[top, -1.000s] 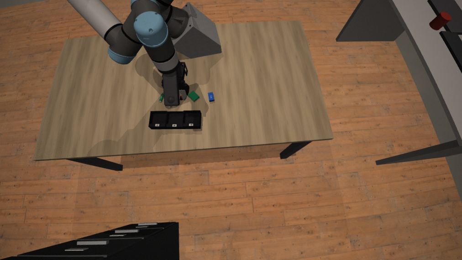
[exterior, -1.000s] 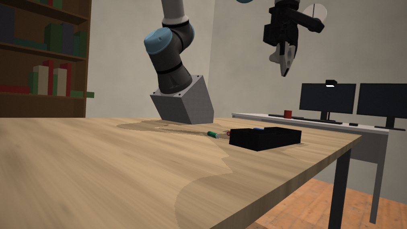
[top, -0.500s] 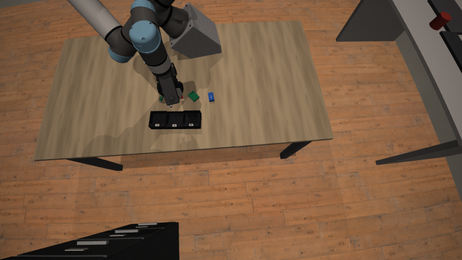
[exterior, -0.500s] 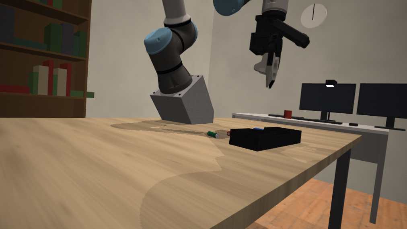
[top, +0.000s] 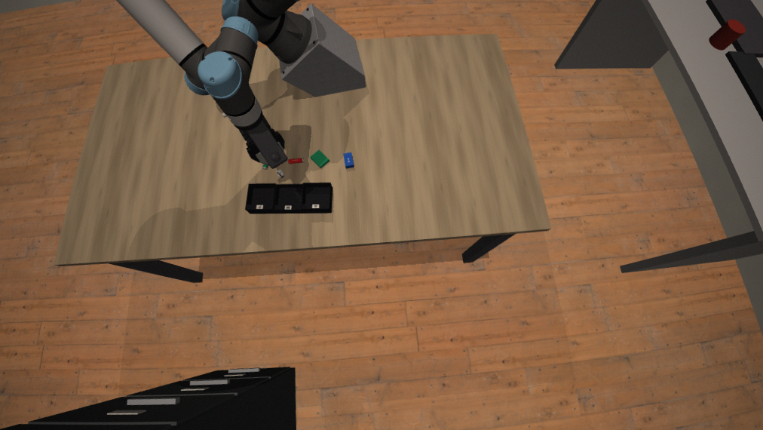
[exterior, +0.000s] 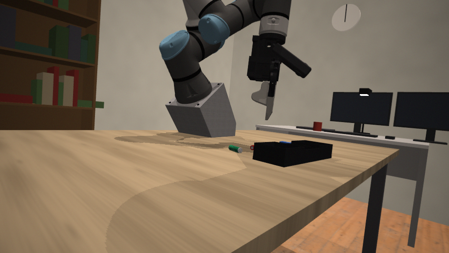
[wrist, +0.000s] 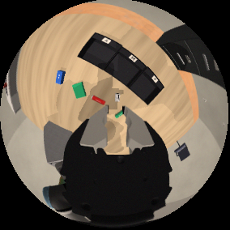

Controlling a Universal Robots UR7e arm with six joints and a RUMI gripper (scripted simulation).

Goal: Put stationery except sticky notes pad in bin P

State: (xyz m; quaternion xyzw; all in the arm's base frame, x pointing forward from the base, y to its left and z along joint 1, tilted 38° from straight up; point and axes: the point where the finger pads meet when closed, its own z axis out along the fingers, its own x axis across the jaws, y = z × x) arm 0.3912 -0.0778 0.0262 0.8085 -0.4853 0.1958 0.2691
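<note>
My gripper point(top: 273, 159) point(exterior: 268, 116) point(wrist: 115, 106) hangs high above the table, just behind the left end of the bin row, with its fingers a little apart and nothing between them. Below it lie a small green cylinder point(top: 265, 166) point(exterior: 234, 148) point(wrist: 118, 115) and a small white-grey piece point(top: 279, 173) point(wrist: 117, 97). A red flat piece point(top: 295, 160) point(wrist: 98, 100), a green square pad point(top: 319, 158) point(wrist: 78, 90) and a blue block point(top: 348, 159) point(wrist: 61, 76) lie in a row to the right. Three joined black bins point(top: 248, 205) point(exterior: 273, 155) point(wrist: 119, 48) stand upright; their labels are too small to read.
The robot's grey base point(top: 325, 58) point(exterior: 204, 116) stands at the back of the wooden table point(top: 437, 133). A desk with monitors point(exterior: 361, 108) and a red cup point(exterior: 317, 125) stands beyond the table. A black drawer cabinet point(top: 213, 400) stands on the floor in front.
</note>
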